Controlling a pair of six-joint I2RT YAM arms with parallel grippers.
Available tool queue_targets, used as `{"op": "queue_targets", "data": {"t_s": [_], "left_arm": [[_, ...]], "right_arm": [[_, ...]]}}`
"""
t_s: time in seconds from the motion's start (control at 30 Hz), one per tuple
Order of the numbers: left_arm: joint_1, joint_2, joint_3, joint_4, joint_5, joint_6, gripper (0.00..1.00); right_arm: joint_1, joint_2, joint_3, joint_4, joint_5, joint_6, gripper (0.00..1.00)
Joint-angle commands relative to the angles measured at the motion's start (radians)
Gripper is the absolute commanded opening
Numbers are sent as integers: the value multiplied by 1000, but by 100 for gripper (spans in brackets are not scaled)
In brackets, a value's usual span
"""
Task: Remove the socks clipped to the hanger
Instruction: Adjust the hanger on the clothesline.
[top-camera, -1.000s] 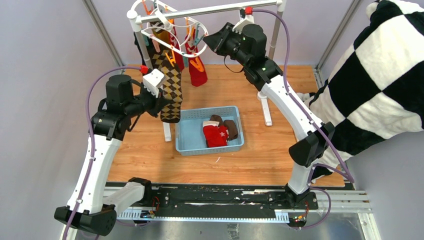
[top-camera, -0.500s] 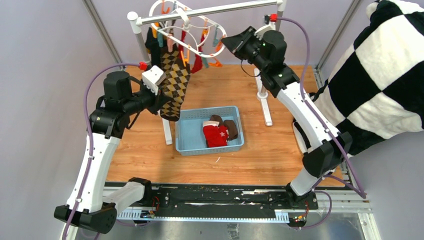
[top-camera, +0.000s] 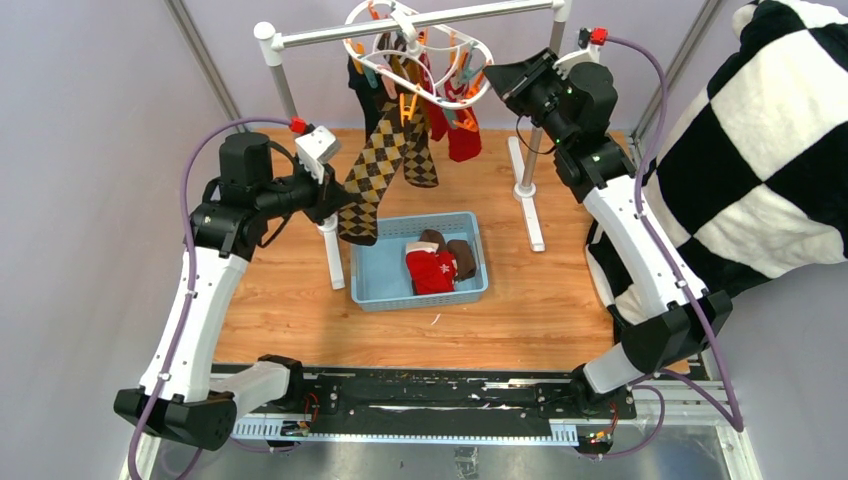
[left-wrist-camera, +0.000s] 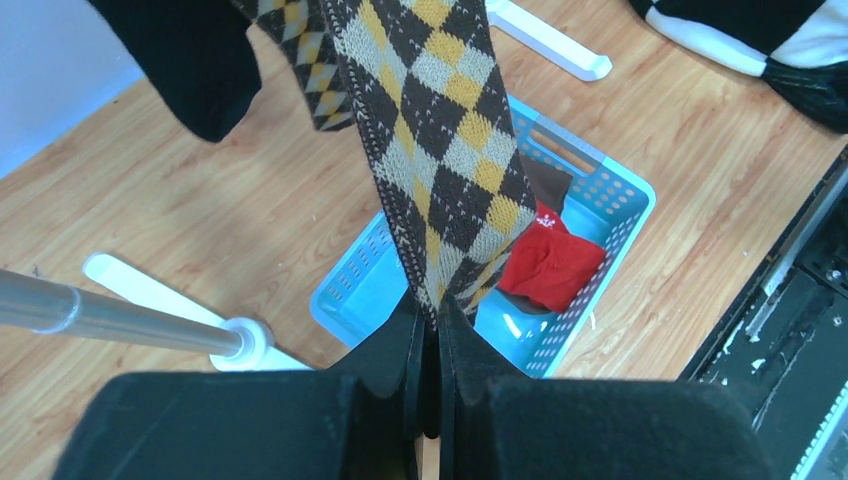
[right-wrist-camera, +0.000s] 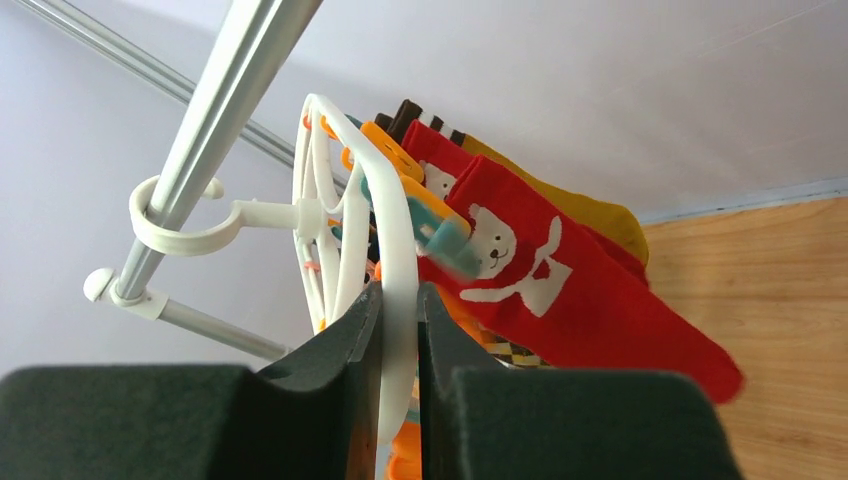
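Note:
The white round hanger (top-camera: 415, 50) hangs by its hook on the rail. My right gripper (top-camera: 497, 72) is shut on the hanger's outer ring (right-wrist-camera: 397, 225), right gripper (right-wrist-camera: 400, 300). Red socks with white figures (right-wrist-camera: 560, 285), a mustard sock (right-wrist-camera: 605, 215) and a dark sock (left-wrist-camera: 195, 60) are still clipped to it. A brown-tan argyle sock (top-camera: 372, 175) runs taut and slanted from a peg down to my left gripper (top-camera: 338, 203), which is shut on its lower end. In the left wrist view the argyle sock (left-wrist-camera: 440, 150) disappears between the left gripper's (left-wrist-camera: 430, 318) closed fingers.
A blue basket (top-camera: 375, 270) on the wooden table holds a red sock (top-camera: 432, 270) and brown socks (top-camera: 460, 255). The grey rail stand (top-camera: 300, 38) has posts and white feet (top-camera: 530, 205) on both sides. A checkered blanket (top-camera: 760, 150) fills the right.
My right gripper has slid the hanger to the right along the rail. The argyle sock has gone from hanging down to stretched at a slant, with the left gripper still holding it.

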Motion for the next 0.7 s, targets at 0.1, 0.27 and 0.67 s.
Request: {"op": "queue_targets", "data": {"t_s": [0.1, 0.27, 0.67], "left_arm": [[1, 26, 16, 12, 58, -15, 0], [-26, 56, 20, 20, 61, -22, 0], [-63, 22, -67, 110, 25, -65, 0]], "right_arm": [[14, -46, 44, -1, 1, -138, 40], [122, -127, 15, 2, 144, -355, 60], [467, -266, -138, 31, 412, -721, 69]]}}
